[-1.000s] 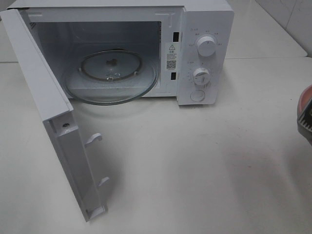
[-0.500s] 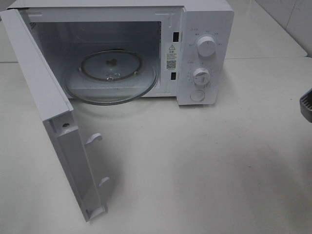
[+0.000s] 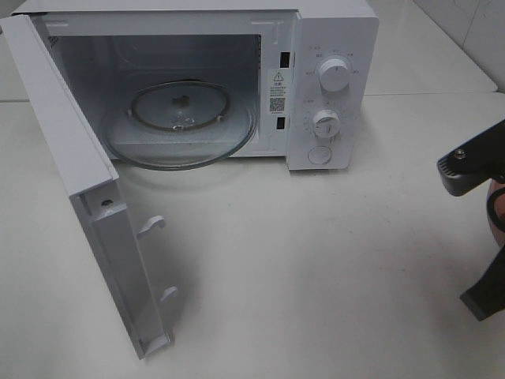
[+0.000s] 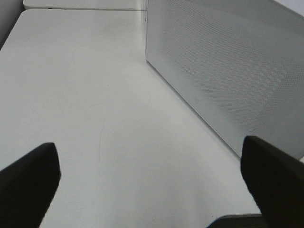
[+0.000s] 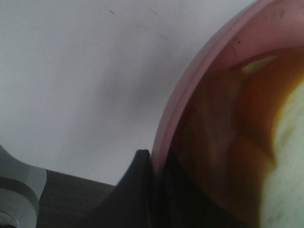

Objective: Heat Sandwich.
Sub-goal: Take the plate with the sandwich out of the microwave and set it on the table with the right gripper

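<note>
Right pincer (image 5: 154, 164) clamped on pink plate (image 5: 190, 80) rim; sandwich (image 5: 285, 156) on plate.

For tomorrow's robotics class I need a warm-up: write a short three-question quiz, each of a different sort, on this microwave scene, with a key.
1. True or false: the microwave door stands open.
2. Multiple choice: what lies inside the microwave cavity? A) a sandwich B) only the glass turntable C) a cup
3. Fill in: the right gripper is shut on the rim of the pink ____.

Key
1. True.
2. B.
3. Plate; the right wrist view shows a finger at its rim, with the sandwich on it. The left gripper is open beside the door.
</note>
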`<state>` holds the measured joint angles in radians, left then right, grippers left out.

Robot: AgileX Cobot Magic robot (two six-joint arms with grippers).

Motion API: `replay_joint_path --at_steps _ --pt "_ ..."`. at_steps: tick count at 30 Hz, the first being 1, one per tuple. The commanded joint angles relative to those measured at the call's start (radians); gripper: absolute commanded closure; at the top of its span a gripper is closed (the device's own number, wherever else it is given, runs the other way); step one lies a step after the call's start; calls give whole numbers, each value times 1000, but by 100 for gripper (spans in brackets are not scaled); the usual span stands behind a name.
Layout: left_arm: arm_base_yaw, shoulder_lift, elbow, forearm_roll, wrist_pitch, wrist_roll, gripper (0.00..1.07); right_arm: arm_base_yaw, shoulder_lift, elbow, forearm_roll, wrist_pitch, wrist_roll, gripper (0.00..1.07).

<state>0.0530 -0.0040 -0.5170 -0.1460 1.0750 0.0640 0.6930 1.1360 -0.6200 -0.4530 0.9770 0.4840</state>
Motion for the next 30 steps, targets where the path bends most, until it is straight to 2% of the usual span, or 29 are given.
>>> replay_joint_path --at_steps 1,21,30 --pt "2 -9 3 -1 -5 -3 9 -7 46 -2 -41 -42 40 107" --pt "2 -9 3 -1 -5 -3 9 -7 255 -2 -94 -207 144 107" --pt "2 -9 3 -1 -5 -3 9 -72 330 -2 -142 -267 186 107"
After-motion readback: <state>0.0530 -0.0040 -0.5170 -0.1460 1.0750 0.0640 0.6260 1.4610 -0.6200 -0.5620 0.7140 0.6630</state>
